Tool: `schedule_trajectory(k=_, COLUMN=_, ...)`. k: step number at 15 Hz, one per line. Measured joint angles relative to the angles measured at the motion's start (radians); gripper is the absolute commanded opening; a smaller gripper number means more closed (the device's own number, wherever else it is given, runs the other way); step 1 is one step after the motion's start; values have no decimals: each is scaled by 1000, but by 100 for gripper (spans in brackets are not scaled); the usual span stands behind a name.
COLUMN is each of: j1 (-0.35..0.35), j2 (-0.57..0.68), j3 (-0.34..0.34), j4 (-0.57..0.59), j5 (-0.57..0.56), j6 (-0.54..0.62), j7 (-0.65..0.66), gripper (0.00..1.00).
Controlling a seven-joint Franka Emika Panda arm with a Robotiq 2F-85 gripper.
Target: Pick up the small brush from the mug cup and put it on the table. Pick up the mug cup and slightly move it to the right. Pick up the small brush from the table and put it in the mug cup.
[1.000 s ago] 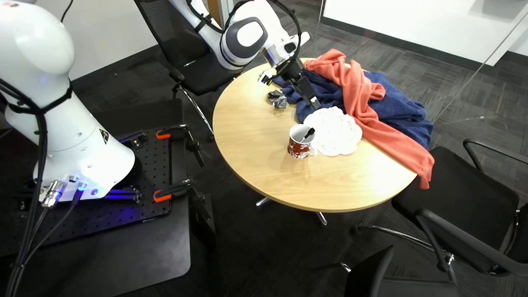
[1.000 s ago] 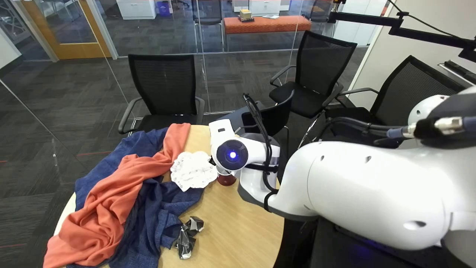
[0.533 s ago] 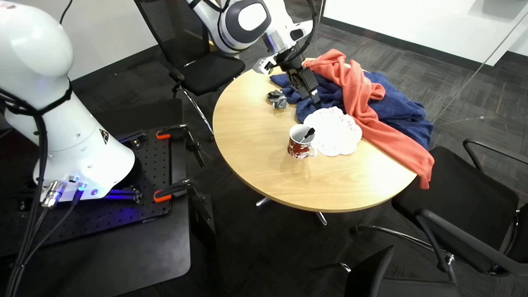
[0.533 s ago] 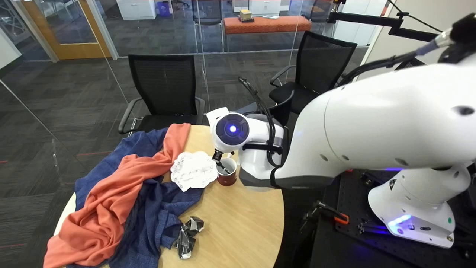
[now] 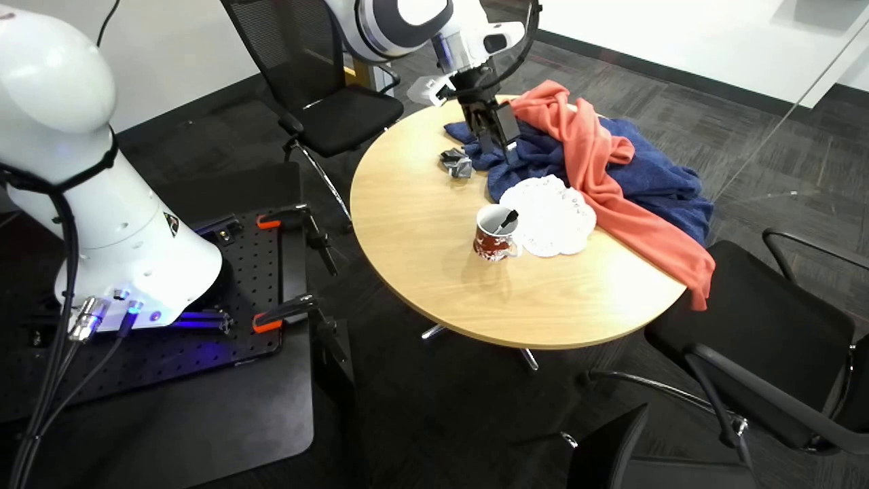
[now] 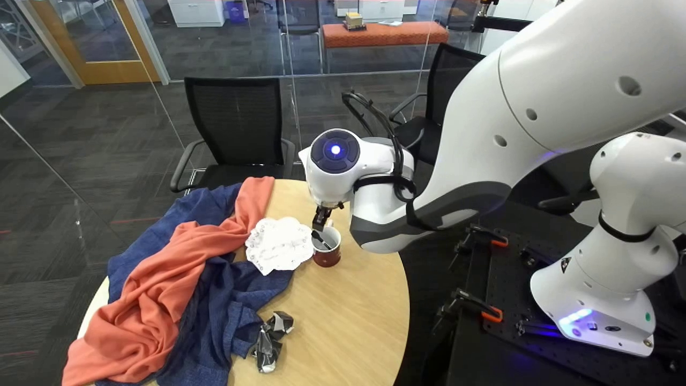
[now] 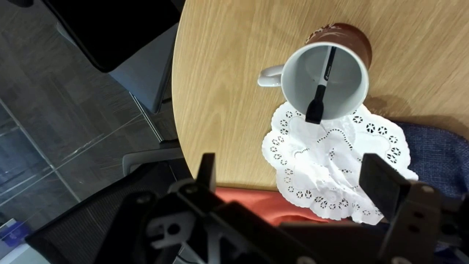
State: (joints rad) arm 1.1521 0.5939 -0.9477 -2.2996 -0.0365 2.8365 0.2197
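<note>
In the wrist view, can see the gripper [image 7: 289, 163] spread wide and a mark [image 7: 327, 74] on the brush [image 7: 319, 93] in the mug [image 7: 346, 80]. Only in exterior views, can find a crumpled scrap [image 6: 268, 346].

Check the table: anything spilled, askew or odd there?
No spill shows; the mug cup stands upright. An end of the coral cloth hangs off the table, as if tossed there, and the crumpled dark scrap beside the blue cloth looks like litter.
</note>
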Motion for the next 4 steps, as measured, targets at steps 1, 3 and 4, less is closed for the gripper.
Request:
schedule_trajectory(k=1, j1=-16, j2=-19, j3=16, j4=-1, j5=-17, j6=-7, j7=0, gripper=100)
schedule_trajectory(k=3, j1=-49, j2=-49, j3=49, j4=-4, j5=-52, j6=-17, j7=1, gripper=100)
schedule_trajectory(k=4, j1=-61, j2=-55, j3=59, j4=-4, j5=-73, j6=-17, j7=11, gripper=100)
